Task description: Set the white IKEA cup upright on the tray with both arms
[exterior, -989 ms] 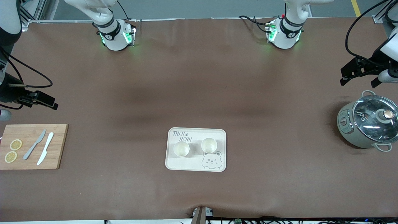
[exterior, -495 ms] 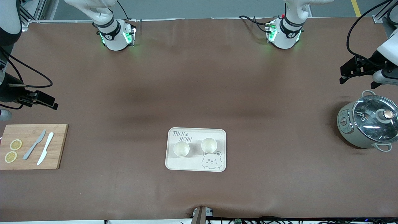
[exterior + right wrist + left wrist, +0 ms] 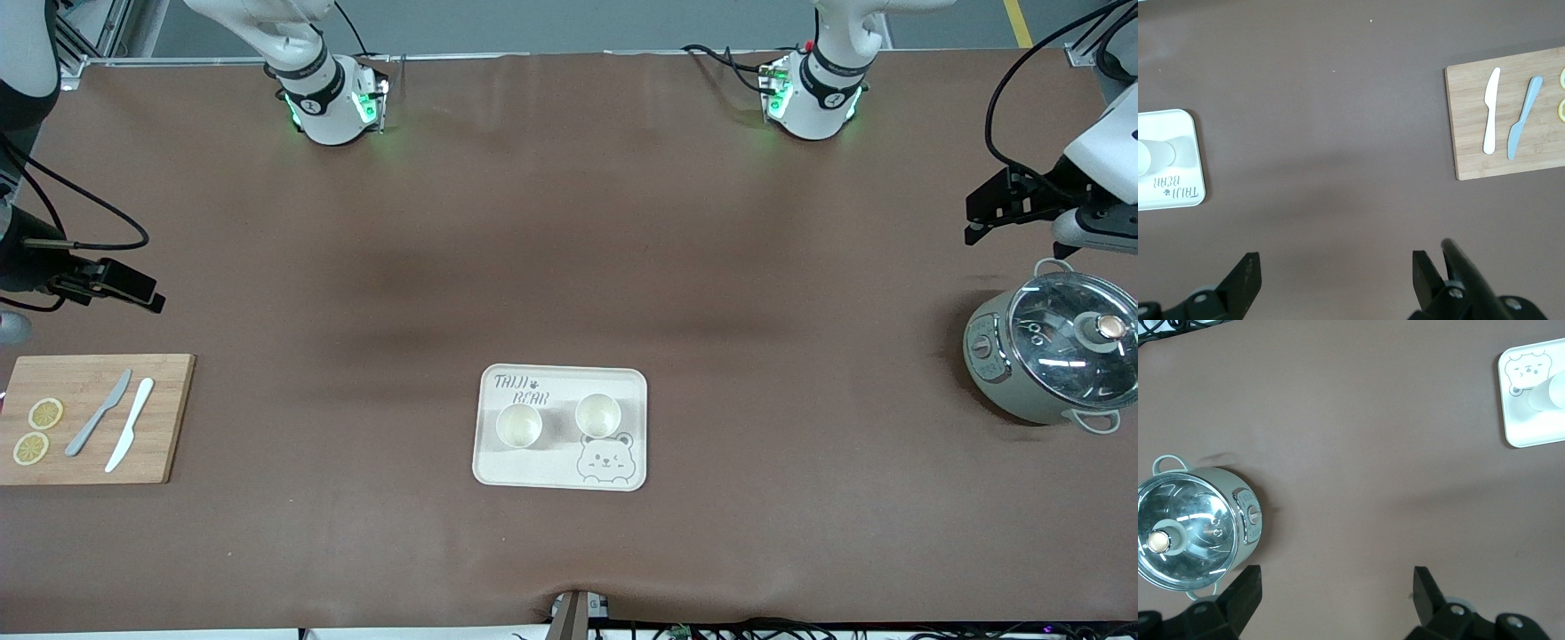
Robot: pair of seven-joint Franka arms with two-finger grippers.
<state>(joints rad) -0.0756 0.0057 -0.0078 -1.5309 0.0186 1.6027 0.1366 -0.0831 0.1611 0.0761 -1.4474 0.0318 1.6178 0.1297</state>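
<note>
A: Where are the cups sitting?

B: Two white cups (image 3: 519,425) (image 3: 597,414) are standing upright, side by side, on the tray (image 3: 560,476), which is lying mid-table near the front camera. One is sitting beside the "TAIJI BEAR" lettering, the other just above the bear face.

A: And the grippers?

B: The left gripper (image 3: 1013,209) is hanging over bare table at the left arm's end, fingers spread wide and gripping nothing, near the pot (image 3: 1049,356) with its glass lid. The right gripper (image 3: 116,284) is hovering at the right arm's end, above the table beside the cutting board (image 3: 169,418), fingers also standing apart and empty.

A: What is lying on the board?

B: Two knives (image 3: 98,413) (image 3: 130,425) and two lemon slices (image 3: 45,413) (image 3: 31,448).
</note>
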